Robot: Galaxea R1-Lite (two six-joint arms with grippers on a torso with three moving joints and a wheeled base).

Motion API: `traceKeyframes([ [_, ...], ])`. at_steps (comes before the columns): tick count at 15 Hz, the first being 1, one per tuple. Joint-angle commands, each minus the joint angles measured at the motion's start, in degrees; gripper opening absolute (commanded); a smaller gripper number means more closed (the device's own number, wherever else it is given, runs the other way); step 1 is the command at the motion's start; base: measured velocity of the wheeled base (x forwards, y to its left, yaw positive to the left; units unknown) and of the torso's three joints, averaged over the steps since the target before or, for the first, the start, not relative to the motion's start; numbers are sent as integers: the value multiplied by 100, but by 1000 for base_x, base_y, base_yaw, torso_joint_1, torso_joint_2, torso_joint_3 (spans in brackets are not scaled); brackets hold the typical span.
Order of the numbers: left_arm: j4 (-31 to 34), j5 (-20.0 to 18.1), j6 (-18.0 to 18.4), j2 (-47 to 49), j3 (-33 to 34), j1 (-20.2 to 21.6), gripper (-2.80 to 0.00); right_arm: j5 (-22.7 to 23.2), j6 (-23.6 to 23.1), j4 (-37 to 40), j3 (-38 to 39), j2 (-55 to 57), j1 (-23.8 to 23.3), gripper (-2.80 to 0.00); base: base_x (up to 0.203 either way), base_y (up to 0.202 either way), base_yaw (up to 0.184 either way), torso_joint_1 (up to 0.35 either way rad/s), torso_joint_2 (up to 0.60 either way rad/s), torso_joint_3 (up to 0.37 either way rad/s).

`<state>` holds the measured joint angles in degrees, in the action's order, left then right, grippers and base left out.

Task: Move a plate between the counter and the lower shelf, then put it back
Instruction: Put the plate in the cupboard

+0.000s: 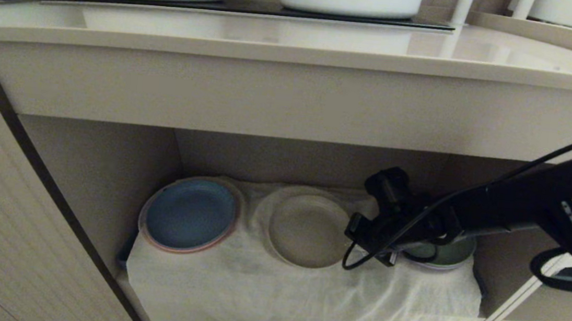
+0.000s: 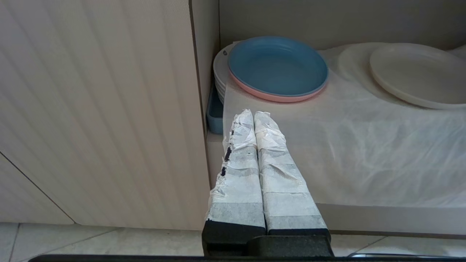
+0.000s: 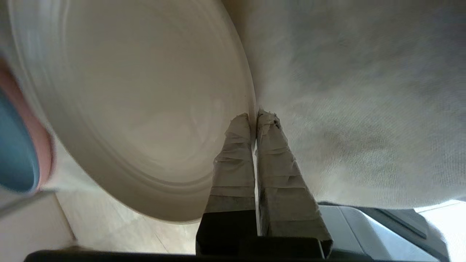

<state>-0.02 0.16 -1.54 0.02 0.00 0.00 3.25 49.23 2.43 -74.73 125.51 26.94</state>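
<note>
Right gripper (image 3: 253, 115) is pinching the beige plate's (image 1: 305, 229) rim on the lower shelf (image 1: 305, 288); the arm hides the green dish (image 1: 447, 253) mostly.

Plate: small round matte beige-cream plate (image 1: 305, 229) with low upturned rim, on the shelf cloth, its right rim pinched between the right gripper (image 3: 253, 117) fingers.
Lower shelf: open beige-walled recess (image 1: 107, 164), wrinkled white cloth under the gripper.
Counter: long smooth pale-beige worktop (image 1: 297, 41), above the gripper.
</note>
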Motion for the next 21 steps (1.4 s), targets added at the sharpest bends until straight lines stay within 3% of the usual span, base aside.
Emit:
traceKeyframes([
  [1,2,2,-5,-2,0,0,-280,-19,150,3,-42,65,31,-280,0,0,0,0,0,0],
  [18,-3,2,-5,-2,0,0,-280,-150,273,-22,-367,193,153,-280,0,0,0,0,0,0],
  [21,-2,2,-5,-2,0,0,-280,-369,253,-23,-376,238,153,-280,0,0,0,0,0,0],
])
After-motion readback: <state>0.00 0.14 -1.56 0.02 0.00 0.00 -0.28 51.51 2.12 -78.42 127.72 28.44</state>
